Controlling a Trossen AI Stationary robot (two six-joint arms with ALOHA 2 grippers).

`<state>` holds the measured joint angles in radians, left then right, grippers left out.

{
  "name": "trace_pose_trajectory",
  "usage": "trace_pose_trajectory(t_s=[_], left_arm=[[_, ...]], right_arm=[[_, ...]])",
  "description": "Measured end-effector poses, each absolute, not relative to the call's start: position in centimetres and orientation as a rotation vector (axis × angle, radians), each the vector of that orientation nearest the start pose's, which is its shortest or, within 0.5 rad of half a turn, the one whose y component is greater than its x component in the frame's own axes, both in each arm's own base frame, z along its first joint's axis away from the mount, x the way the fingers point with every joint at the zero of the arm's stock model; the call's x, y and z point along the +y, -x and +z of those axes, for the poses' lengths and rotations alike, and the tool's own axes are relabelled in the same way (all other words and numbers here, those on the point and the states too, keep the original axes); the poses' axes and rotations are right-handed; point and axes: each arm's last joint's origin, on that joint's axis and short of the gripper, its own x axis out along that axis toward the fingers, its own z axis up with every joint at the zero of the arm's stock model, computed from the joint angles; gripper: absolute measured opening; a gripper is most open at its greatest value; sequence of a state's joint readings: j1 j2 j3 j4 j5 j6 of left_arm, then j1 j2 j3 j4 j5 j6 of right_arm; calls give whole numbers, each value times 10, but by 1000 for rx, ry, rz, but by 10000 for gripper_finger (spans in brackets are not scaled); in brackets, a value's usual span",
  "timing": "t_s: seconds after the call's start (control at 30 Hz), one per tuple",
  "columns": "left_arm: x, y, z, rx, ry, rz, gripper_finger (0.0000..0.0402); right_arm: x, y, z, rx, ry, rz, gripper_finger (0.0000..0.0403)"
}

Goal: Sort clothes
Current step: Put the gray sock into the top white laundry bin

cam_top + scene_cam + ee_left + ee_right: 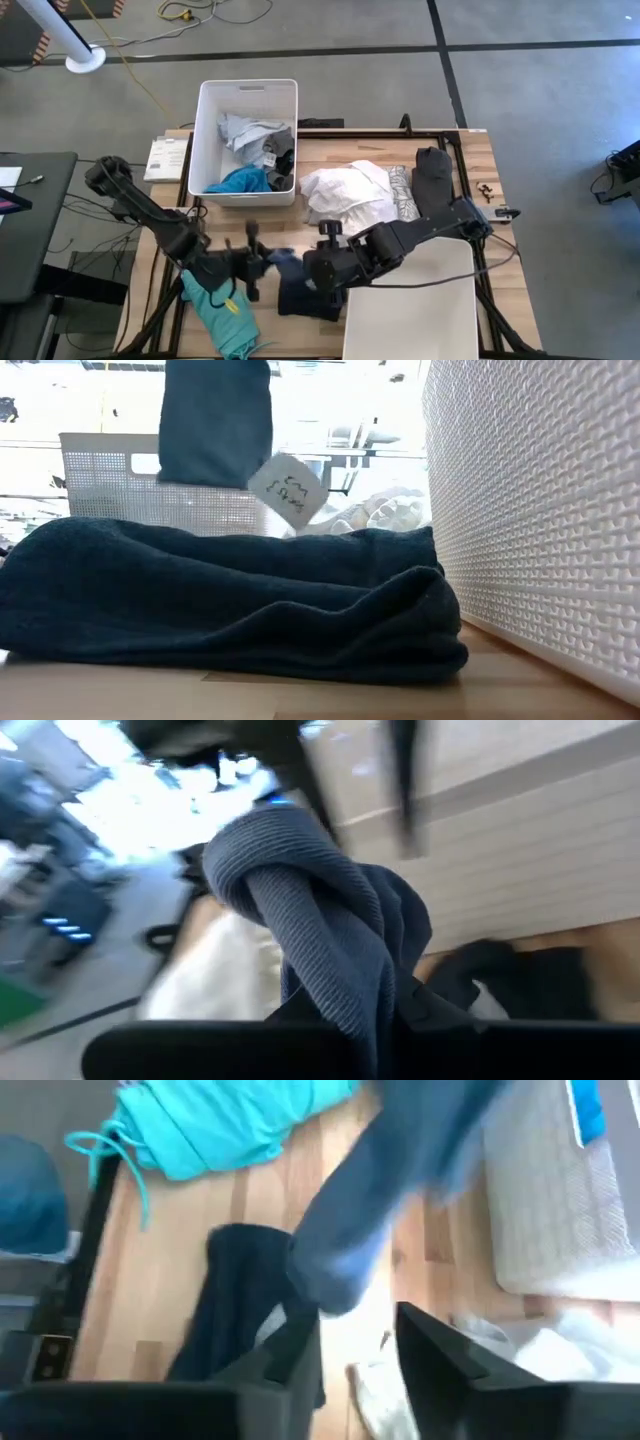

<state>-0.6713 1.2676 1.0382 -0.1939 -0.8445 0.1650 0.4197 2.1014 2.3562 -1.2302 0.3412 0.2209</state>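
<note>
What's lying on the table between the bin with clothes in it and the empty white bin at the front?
In the high view, a white garment lies between the filled bin and the empty bin, with the right gripper also reaching across that stretch.

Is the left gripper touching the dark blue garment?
Touching: in the left wrist view the dark blue garment hangs bunched from the shut left gripper.

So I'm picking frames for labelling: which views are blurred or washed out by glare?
Right wrist view: blue garment smeared by motion. Left wrist view: background streaked, the blue garment fairly sharp. Low view: the room behind is blown out by backlight, the dark folded cloth sharp. High view: evenly lit, clear.
</note>
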Motion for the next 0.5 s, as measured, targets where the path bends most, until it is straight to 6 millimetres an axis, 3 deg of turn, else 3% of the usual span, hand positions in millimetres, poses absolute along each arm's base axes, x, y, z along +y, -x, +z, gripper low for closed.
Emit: trace_pose_trajectory(t_s=[0.23,0.5], left_arm=[[-116,-189,365,253,-585,390,3],[-59,-151,410,203,-619,676,4]], right_arm=[[181,-385,373,910,129,-46,238],[206,-373,372,906,140,2,241]])
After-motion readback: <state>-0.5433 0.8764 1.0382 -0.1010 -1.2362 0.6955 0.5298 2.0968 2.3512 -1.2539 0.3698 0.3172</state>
